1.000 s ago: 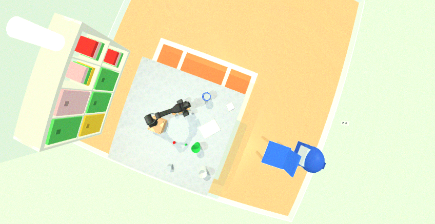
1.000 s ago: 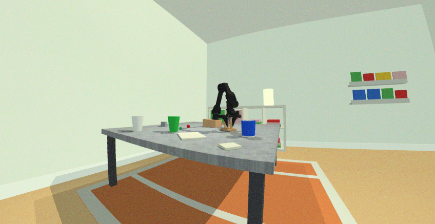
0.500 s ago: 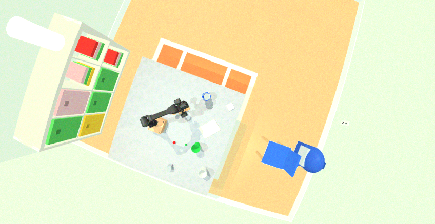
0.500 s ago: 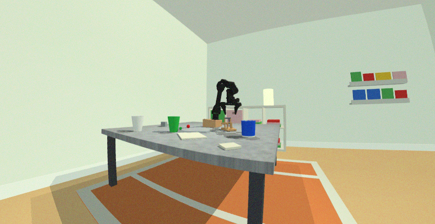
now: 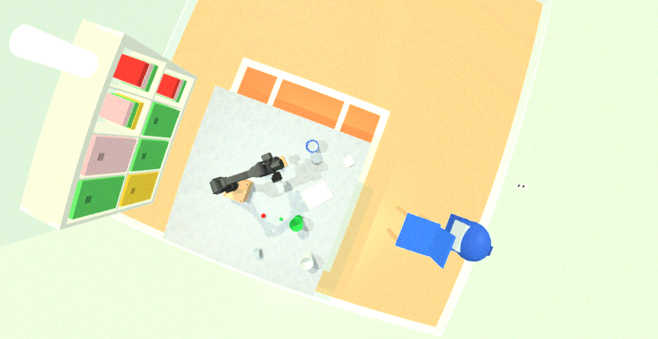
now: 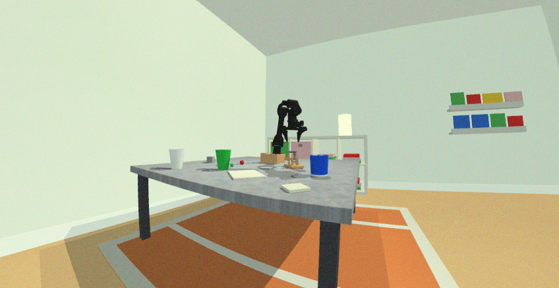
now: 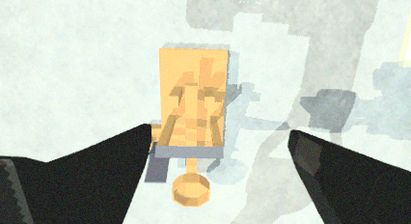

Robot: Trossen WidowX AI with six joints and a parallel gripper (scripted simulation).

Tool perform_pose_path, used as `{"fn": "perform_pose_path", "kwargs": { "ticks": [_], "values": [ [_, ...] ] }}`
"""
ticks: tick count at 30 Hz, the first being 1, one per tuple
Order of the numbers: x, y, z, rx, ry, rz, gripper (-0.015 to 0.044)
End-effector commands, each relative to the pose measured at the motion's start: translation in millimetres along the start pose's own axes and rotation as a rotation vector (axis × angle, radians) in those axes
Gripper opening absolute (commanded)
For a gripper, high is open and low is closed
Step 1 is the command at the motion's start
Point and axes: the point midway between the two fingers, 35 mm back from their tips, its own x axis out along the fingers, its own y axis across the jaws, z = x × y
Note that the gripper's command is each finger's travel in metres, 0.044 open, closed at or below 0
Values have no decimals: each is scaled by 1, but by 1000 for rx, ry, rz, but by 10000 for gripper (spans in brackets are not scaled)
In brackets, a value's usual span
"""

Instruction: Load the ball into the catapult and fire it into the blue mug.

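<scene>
The wooden catapult [image 6: 293,166] [image 7: 170,65] stands on the table, mostly hidden under my arm in the top view. In the wrist view its round cup [image 7: 191,191] points toward the bottom edge and is empty. My gripper [image 6: 293,140] [image 7: 221,134] is open and empty, above the catapult, its fingertips wide apart. The left finger overlaps the catapult's side in the wrist view. A red ball [image 5: 263,216] [image 6: 241,162] and a smaller green ball [image 5: 281,219] [image 6: 231,165] lie on the table away from the gripper. The blue mug [image 5: 306,147] [image 6: 318,165] stands upright beyond the catapult.
A green cup [image 5: 296,225] [image 6: 223,159] stands near the green ball. A white cup [image 5: 306,262] [image 6: 176,159] and a small grey block [image 5: 258,253] [image 6: 210,159] are farther off. Two flat white pads [image 5: 316,195] [image 5: 348,161] [image 6: 246,174] [image 6: 295,187] lie on the table.
</scene>
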Motion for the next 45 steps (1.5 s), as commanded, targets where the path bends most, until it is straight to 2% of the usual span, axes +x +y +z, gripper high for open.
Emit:
{"fn": "perform_pose_path", "kwargs": {
  "ticks": [1, 7, 14, 20, 27, 45],
  "values": [
    [22, -60, -16, 109, 42, -16, 300],
    [39, -151, -60, 293, 39, -29, 300],
    [51, -206, -112, 441, 32, -36, 300],
    [67, -261, -194, 608, 45, -49, 300],
    [83, -291, -291, 783, 57, -52, 300],
    [106, -295, -300, 793, 57, -52, 300]
  ]
}}
